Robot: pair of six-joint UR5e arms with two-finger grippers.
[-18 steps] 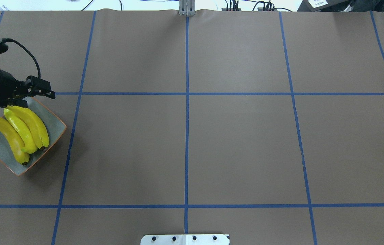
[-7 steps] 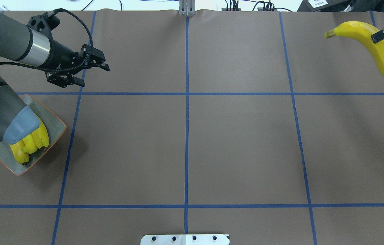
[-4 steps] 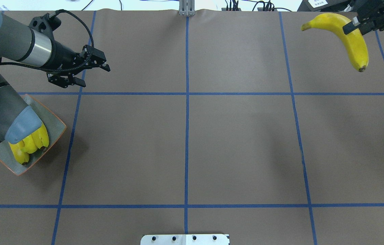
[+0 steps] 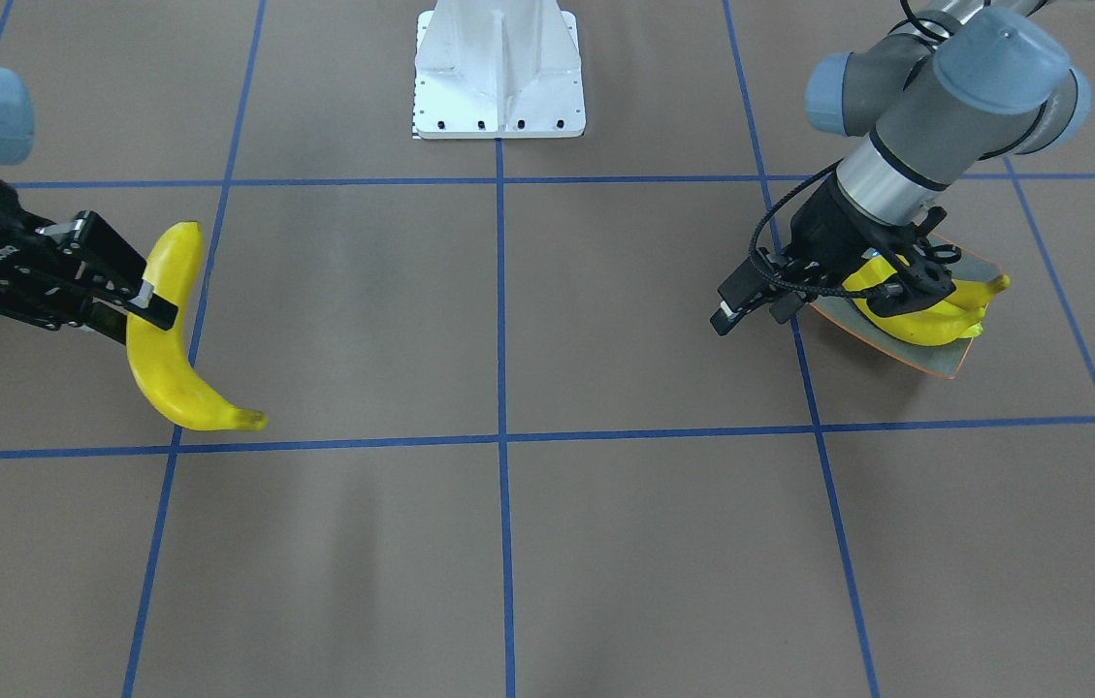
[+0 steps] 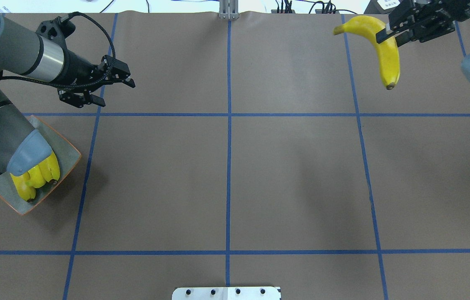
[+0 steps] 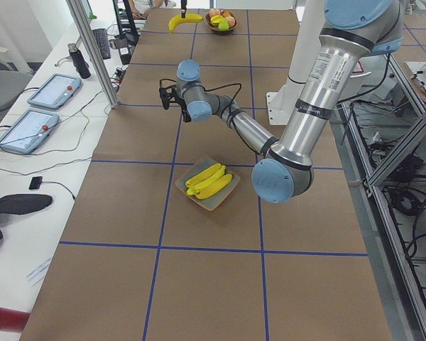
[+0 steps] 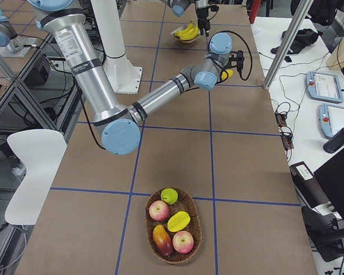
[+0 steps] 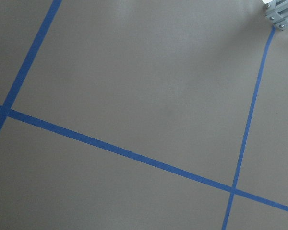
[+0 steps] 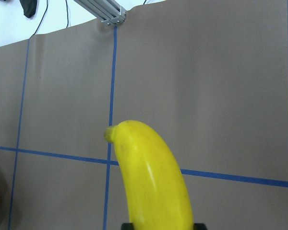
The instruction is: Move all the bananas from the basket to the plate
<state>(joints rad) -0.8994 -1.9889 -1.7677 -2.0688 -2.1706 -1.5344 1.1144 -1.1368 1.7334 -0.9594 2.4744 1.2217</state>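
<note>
Upper right, your right end effector [image 5: 389,36] gripped a banana [image 5: 389,62]; next, it needed carrying to the plate [image 5: 68,152], lower left.

Brightly and evenly lit from above, with no hard edge to any shadow. Throws a soft dark patch on the table [image 5: 293,62] at 3 o'clock of the plate [image 5: 70,152] in the overhead view, and a fainter smear near centre. Blows out to white along the 12 o'clock edge there. Keeps the blue tape lines [image 5: 228,166] crisp in the fixed views. Looks dimmer and softer from the left wrist, darkening toward 7 o'clock. Catches a pale sheen along the held banana [image 9: 153,182] in the right wrist view.
</note>
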